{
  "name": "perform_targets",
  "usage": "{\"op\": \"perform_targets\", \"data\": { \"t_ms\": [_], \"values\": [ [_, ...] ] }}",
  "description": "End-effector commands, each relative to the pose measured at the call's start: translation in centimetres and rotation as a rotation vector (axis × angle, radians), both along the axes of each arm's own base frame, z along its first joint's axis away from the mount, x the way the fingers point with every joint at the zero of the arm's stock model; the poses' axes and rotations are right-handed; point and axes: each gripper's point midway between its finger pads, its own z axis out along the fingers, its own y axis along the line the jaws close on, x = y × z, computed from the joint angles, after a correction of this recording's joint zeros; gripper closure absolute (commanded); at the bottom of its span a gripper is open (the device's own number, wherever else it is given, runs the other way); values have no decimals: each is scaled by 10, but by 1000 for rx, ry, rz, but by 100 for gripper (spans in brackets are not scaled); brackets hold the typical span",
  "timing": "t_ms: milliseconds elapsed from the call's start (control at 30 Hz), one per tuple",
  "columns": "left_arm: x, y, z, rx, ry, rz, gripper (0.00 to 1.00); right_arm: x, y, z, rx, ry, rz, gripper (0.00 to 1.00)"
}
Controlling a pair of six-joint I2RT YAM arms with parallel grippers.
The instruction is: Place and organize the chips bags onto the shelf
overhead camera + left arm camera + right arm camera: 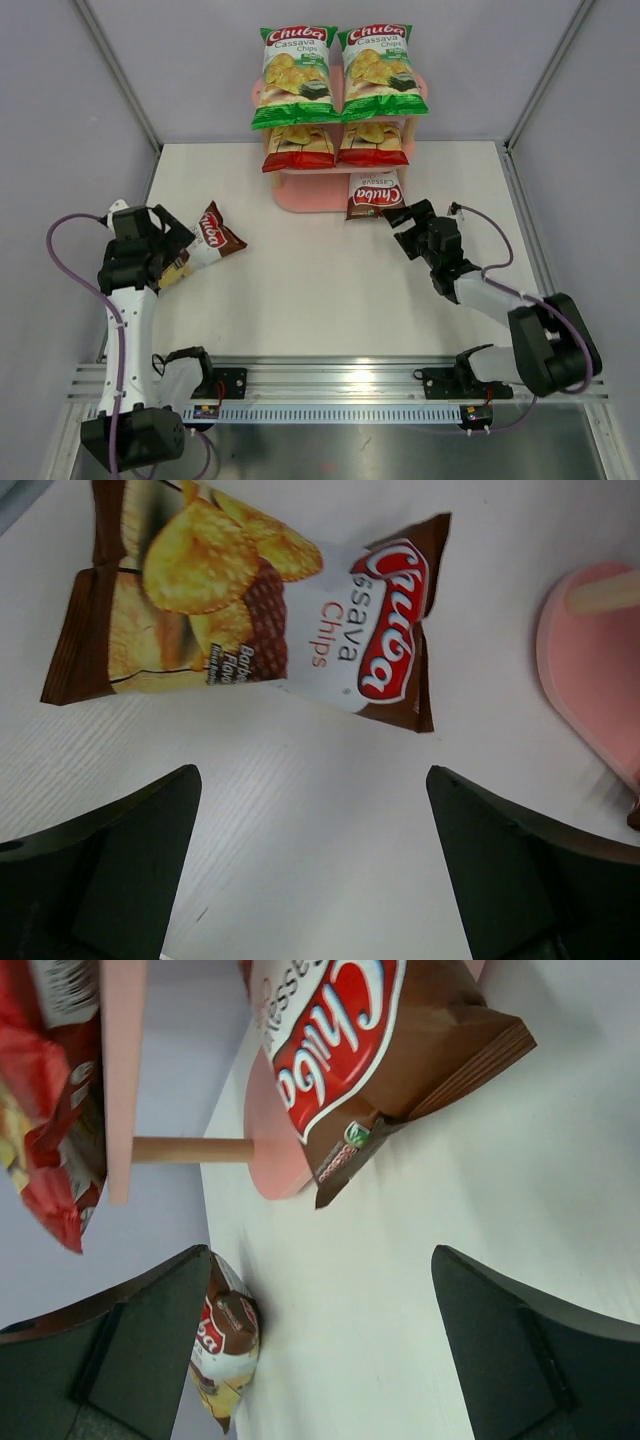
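White bench (330, 300) boxed in by pale grey walls (60, 90), both arms bolted at the near edge. Pink shelf (303, 198) stands at the far middle of the bench against the back wall. Top tier: left green bag (295, 75) and right green bag (383, 70), side by side, upright, faces to the front, edges touching or nearly so. Middle tier: left red bag (298, 148) and right red bag (373, 145), also side by side, upper parts hidden behind the green ones. Bottom tier, right half: shelved brown bag (374, 193), logo end toward the front, front edge sticking out past the pink base board; the right wrist view shows that corner (400, 1030) over the bench, next to a wooden upright (190, 1148). Loose brown bag (212, 238) lies flat and face up on the left part of the bench, well apart from the shelf, tilted with the logo end pointing toward the shelf. Left end effector (312, 780) is wide open, holding nothing, well above the bench just short of the loose brown bag; in the wrist view the bag sits just ahead of the fingers (130, 860), not between them. Right end effector (322, 1255) is wide open too, holding nothing, near the front of the shelved brown bag and aimed at it, not touching. Contact between the left fingers and the bag can't be settled from the top view.
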Motion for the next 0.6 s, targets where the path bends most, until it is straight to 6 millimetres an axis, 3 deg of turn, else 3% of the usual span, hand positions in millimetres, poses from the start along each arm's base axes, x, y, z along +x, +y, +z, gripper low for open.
{"op": "perform_targets", "data": {
  "t_ms": [0, 200, 333, 433, 567],
  "values": [
    [2, 28, -3, -63, -53, 112, 1, -32, -14, 5, -142, 15, 55, 1],
    [-3, 75, -33, -84, -14, 258, 1, -73, -1, 55, -143, -143, 226, 1],
    [0, 88, -52, -153, 32, 298, 1, -95, 12, 76, -97, -224, 339, 1],
    [4, 102, -67, -161, 7, 355, 1, -103, 17, 79, -79, -243, 376, 1],
    [8, 92, -95, -229, -14, 346, 1, -108, 20, 79, -75, -253, 407, 0]
  ]
}}
